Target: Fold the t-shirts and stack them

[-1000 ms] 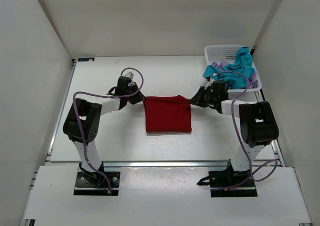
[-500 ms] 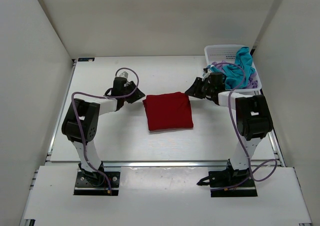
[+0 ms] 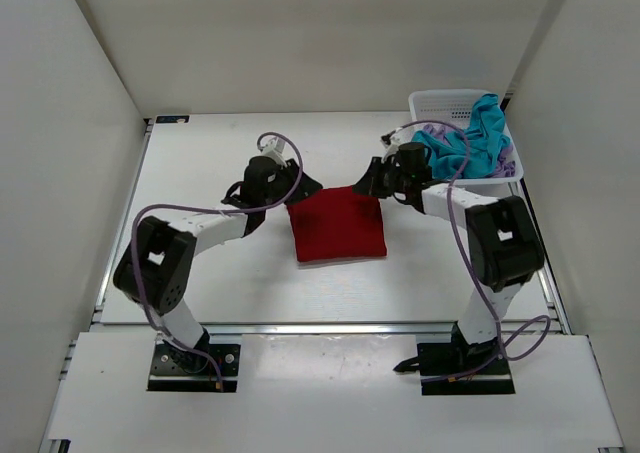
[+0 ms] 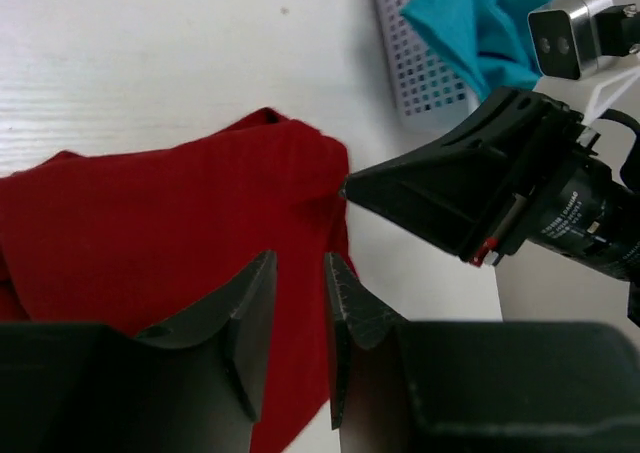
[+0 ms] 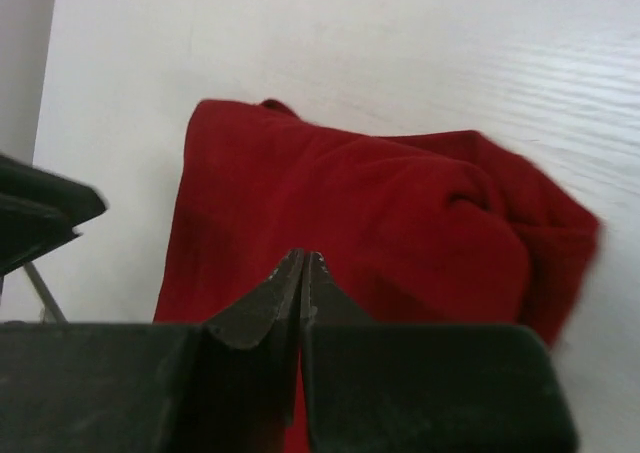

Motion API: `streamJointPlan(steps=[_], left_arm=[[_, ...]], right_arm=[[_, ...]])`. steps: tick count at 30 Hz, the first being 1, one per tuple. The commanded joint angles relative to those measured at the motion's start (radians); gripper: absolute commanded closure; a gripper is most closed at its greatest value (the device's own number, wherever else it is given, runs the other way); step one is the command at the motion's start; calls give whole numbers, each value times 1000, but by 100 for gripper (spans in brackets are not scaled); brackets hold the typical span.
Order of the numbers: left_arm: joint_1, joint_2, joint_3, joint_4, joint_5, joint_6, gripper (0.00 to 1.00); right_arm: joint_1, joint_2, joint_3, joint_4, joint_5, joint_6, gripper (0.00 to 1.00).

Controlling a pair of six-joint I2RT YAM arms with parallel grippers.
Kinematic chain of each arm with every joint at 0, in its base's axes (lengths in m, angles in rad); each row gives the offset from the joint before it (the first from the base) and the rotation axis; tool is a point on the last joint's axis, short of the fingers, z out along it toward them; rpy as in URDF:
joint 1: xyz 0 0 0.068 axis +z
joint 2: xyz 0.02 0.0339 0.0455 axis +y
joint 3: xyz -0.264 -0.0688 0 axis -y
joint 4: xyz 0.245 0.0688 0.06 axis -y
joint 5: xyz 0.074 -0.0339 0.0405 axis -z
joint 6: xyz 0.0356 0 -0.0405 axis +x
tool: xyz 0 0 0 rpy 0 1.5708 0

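Hovering at the far edge of the red t-shirt (image 3: 338, 225), the two tools face each other, one at each far corner.

- Red t-shirt: folded to a rough rectangle and lying flat on the bench (image 3: 200, 153) midway between the arms, a little skewed. The right wrist view shows its far-right corner bunched into a soft lump, so the fold is not crisp there.
- Left tool (image 4: 299, 265): fingers slightly spread with a narrow gap and nothing between them. Red cloth lies just beneath, near the far-left corner.
- Right tool (image 5: 302, 259): fingers pressed together, with no cloth caught that I can see. Its tip sits close to the far-right corner.
- Teal t-shirt (image 3: 478, 133) and lavender t-shirt (image 3: 432, 133): crumpled together in the white mesh basket (image 3: 440, 97) at the far right of the bench, teal on top. They are parked there out of the folding area.

Judgement: neither tool holds anything. Their place at matching corners suits tidying that lumpy edge or taking both corners for another fold toward the near side. The task looks early, with one shirt folded, two untouched and no stack yet.
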Motion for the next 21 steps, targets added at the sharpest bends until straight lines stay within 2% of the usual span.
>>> streamJointPlan(steps=[1, 6, 10, 15, 17, 19, 21], left_arm=[[60, 86, -39, 71, 33, -66, 64], [139, 218, 2, 85, 67, -69, 65], [190, 289, -10, 105, 93, -70, 65], [221, 260, -45, 122, 117, -76, 66], [236, 175, -68, 125, 117, -78, 66], [239, 90, -108, 121, 92, -78, 63], [213, -2, -134, 96, 58, -60, 63]], right_arm=[[19, 108, 64, 34, -61, 9, 100], [-15, 231, 125, 80, -70, 53, 100], [-28, 280, 107, 97, -54, 53, 100], [-32, 277, 98, 99, -47, 58, 100], [-23, 247, 125, 71, -52, 49, 99], [-12, 204, 144, 33, -47, 46, 91], [0, 132, 144, 13, -41, 33, 74]])
